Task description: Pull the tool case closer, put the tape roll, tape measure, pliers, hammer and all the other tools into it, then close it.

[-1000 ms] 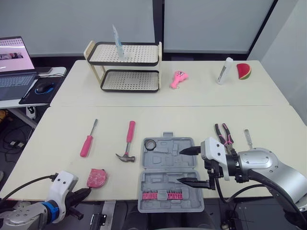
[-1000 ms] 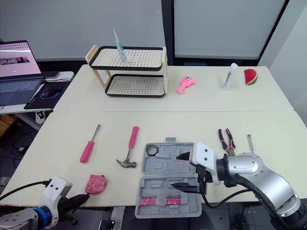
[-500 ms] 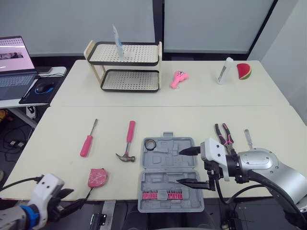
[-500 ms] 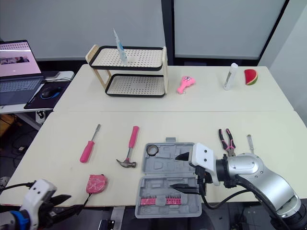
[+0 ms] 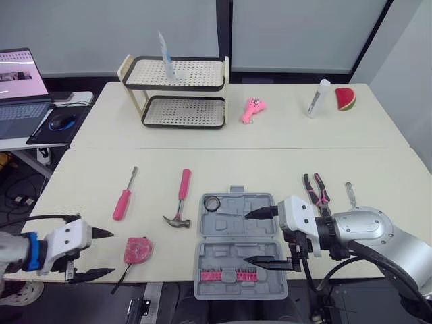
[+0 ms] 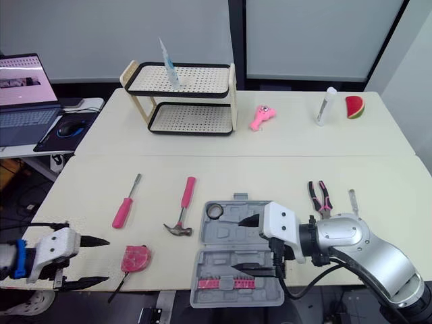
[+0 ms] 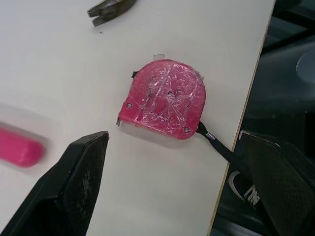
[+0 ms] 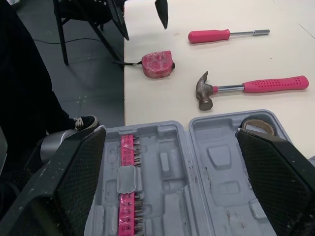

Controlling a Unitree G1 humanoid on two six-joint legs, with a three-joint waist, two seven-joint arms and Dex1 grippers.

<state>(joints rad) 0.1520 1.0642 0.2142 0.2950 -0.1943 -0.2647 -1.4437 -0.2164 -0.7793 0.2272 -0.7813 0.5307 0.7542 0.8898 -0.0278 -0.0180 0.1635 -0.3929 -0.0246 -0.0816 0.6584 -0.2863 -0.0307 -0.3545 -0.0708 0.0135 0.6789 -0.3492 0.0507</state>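
Note:
The grey tool case (image 5: 236,243) lies open at the table's front edge, with a tape roll (image 5: 212,202) in its far-left pocket and pink bits in its near half. My right gripper (image 5: 248,237) hovers open over the case's right side. A pink tape measure (image 5: 136,250) lies near the front edge, its black strap hanging off. My left gripper (image 5: 108,253) stands open just left of it, and the measure (image 7: 165,101) sits ahead of its fingers (image 7: 74,187). The pink-handled hammer (image 5: 179,202), a screwdriver (image 5: 123,201) and pliers (image 5: 314,189) lie on the table.
A small metal tool (image 5: 349,194) lies right of the pliers. At the back stand a two-tier rack (image 5: 177,91), a pink toy (image 5: 251,109), a white bottle (image 5: 315,99) and a watermelon slice (image 5: 343,99). A laptop (image 5: 20,88) sits on a side desk, left.
My left gripper has opened and risen a little from just over the table's front edge, left of the tape measure. The right gripper has edged slightly left over the case.

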